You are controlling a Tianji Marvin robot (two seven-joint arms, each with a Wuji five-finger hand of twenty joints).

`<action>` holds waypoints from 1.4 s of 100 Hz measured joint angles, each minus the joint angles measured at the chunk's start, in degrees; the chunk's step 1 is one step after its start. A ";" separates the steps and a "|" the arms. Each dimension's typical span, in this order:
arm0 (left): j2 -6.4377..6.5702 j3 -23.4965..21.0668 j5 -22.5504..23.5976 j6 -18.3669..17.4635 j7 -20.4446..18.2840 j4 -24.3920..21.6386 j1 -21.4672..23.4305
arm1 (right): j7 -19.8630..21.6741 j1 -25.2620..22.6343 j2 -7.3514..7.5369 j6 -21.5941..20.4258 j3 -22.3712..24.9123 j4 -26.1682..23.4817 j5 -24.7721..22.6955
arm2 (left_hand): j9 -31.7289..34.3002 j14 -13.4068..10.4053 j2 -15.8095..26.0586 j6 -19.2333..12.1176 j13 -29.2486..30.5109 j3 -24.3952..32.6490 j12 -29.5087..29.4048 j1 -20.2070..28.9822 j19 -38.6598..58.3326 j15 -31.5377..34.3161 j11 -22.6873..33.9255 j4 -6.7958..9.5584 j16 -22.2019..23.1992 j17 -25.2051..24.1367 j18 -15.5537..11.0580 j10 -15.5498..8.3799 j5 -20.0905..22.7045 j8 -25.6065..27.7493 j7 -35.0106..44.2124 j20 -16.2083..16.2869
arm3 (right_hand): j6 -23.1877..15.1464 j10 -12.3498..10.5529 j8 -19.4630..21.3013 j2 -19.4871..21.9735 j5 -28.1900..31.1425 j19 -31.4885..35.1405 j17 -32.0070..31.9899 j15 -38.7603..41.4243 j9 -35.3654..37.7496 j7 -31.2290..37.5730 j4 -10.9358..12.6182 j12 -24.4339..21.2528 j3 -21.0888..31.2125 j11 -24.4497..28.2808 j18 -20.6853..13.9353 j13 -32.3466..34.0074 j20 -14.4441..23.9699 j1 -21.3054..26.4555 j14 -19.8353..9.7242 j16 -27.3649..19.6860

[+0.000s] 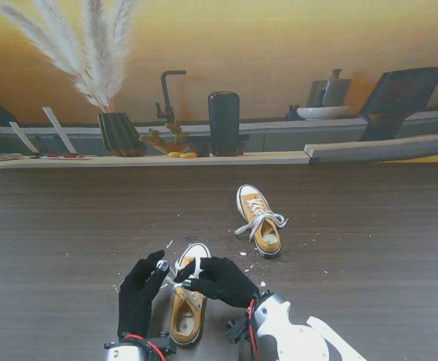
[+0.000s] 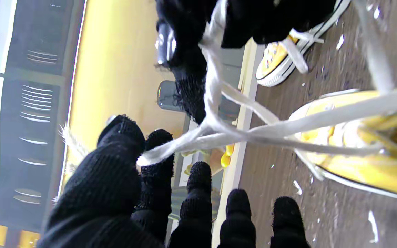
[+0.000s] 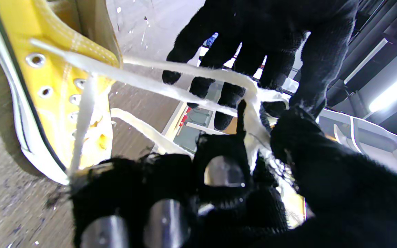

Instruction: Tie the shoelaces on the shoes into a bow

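From the stand, both black-gloved hands meet over the near yellow canvas shoe with a white toe cap [image 1: 188,301], which lies on the dark wooden table [image 1: 68,226] close to the robot, while a second yellow shoe [image 1: 261,219] with a loose white lace lies farther away and to the right. Only the wrist views show the flat white shoelace [image 2: 240,134] up close: the left hand [image 1: 140,292] is still closing on one strand with thumb and first finger [image 2: 157,151], its other fingers straight, and the right hand [image 1: 220,280] is curled tight around the crossing strands [image 3: 253,103]
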 measured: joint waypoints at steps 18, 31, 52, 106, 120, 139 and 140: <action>-0.92 0.11 1.75 -4.48 1.68 2.24 -1.05 | 0.19 0.00 0.06 0.00 0.05 -0.01 -0.09 | 2.26 -1.60 -5.52 0.23 0.70 9.32 -4.92 -1.35 -13.61 -4.19 -3.67 0.36 -3.28 1.81 -0.02 0.00 2.08 -3.89 2.44 -1.16 | 0.00 0.00 0.00 0.00 -0.01 0.00 0.00 0.00 0.00 0.00 0.00 0.00 0.00 0.00 0.00 0.00 0.00 0.00 0.00 0.00; -0.96 0.11 1.24 -4.64 1.64 2.49 -1.32 | 0.23 0.01 0.09 0.01 0.02 -0.02 -0.11 | 17.28 1.69 -6.51 6.35 12.76 15.40 -5.15 -1.89 -14.78 0.63 -0.58 0.93 -3.30 8.58 0.20 2.08 0.02 -1.78 7.35 0.69 | 0.00 0.00 0.00 0.00 -0.01 0.00 0.00 0.00 0.00 0.00 0.00 0.00 -0.01 0.00 0.00 0.00 0.00 0.00 0.00 0.00; -0.91 -0.07 -1.28 -2.19 0.85 1.18 -1.13 | 0.18 -0.16 0.10 -0.09 0.13 -0.02 -0.17 | 23.64 3.38 -1.04 11.82 19.38 6.36 17.06 2.24 -10.31 18.20 11.62 1.04 5.61 13.21 0.45 2.69 -5.91 10.70 6.67 10.02 | -0.03 0.00 0.00 -0.03 0.00 0.00 0.00 0.00 0.00 0.60 0.00 0.00 -0.01 0.00 0.00 0.00 0.00 0.00 0.00 0.00; -0.20 -3.99 -1.67 0.33 -2.50 0.86 -0.96 | 1.72 -3.08 0.59 -1.64 3.61 -1.50 -0.03 | 23.06 7.76 1.36 15.89 29.07 3.31 34.14 5.81 43.81 39.50 26.47 0.47 18.93 15.11 1.76 3.79 -10.41 30.80 3.69 9.10 | -5.19 6.90 7.11 -2.15 1.83 -19.36 -27.12 -36.81 -25.77 8.39 0.00 -13.30 -3.03 -23.11 10.61 -14.29 -18.79 0.46 9.70 -20.76; -0.10 -5.10 0.14 1.17 -2.79 0.86 -0.55 | 2.04 -3.62 0.86 -1.47 4.33 -1.94 -0.23 | 23.06 7.77 1.51 15.89 28.89 0.95 34.39 7.07 44.42 39.43 25.91 0.46 18.94 15.13 1.76 3.80 -10.50 30.03 3.78 7.87 | -5.21 7.34 11.39 -1.29 3.86 -32.88 -42.00 -53.66 -33.02 9.84 0.00 -21.11 -3.73 -30.66 8.59 -24.73 -21.16 0.62 9.15 -24.47; 0.38 -7.07 -0.54 2.67 -5.07 -0.42 1.11 | 0.80 -3.69 0.85 -1.50 4.50 -1.92 -1.14 | 21.81 7.77 3.75 15.95 28.89 -4.28 34.46 8.34 45.86 41.96 28.15 0.46 20.53 15.56 1.76 3.82 -12.08 34.81 3.51 8.68 | -4.29 7.35 17.05 0.63 4.67 -44.88 -49.84 -68.96 -35.93 10.45 0.00 -28.00 -4.43 -36.66 6.29 -30.95 -26.88 1.57 7.97 -29.34; 0.40 -7.17 -0.55 2.79 -5.16 -0.50 1.20 | 0.72 -3.70 0.84 -1.50 4.51 -1.92 -1.16 | 21.80 7.77 3.75 15.95 28.89 -4.28 34.46 8.35 46.01 42.21 28.30 0.46 20.80 15.71 1.76 3.82 -12.08 34.97 3.51 8.92 | -4.22 7.35 17.09 0.63 4.67 -45.16 -49.89 -69.01 -35.93 10.45 0.00 -28.13 -4.43 -36.80 6.15 -30.95 -27.07 1.57 7.96 -29.42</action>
